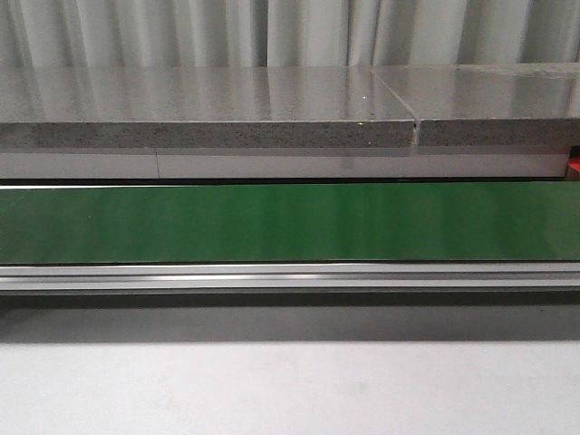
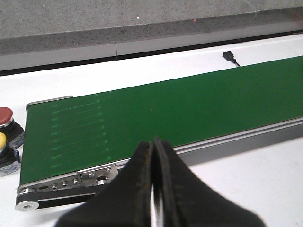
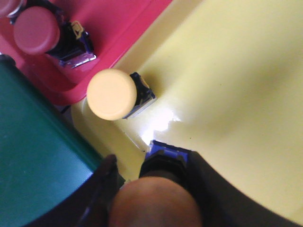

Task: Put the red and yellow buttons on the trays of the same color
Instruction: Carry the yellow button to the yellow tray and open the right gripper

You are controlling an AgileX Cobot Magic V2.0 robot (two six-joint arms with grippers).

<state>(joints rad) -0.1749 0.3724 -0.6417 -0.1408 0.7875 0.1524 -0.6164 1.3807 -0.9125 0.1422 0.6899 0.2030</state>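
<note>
From the right wrist camera I see my right claw (image 3: 151,189) clenched on a button (image 3: 156,201) whose cap looks orange-red in the close, blurred view, its blue-black base showing just ahead of the fingers. It hangs over the near edge of the yellow tray (image 3: 236,94), so I judge this one is either being brought in or about to be let go; the cap's true colour I cannot settle from here. One yellow button (image 3: 112,94) already stands upright in the yellow tray, and a red button (image 3: 37,30) lies in the red tray (image 3: 123,23) beside it, with another just cut off at the corner.

My left claw (image 2: 154,179) is closed on nothing, hovering by the end of the green conveyor belt (image 2: 165,113). Beyond that end, a red button (image 2: 5,116) and a yellow button (image 2: 2,142) stand on the white surface (image 2: 255,179), still to be sorted. The front view shows only bare belt.
</note>
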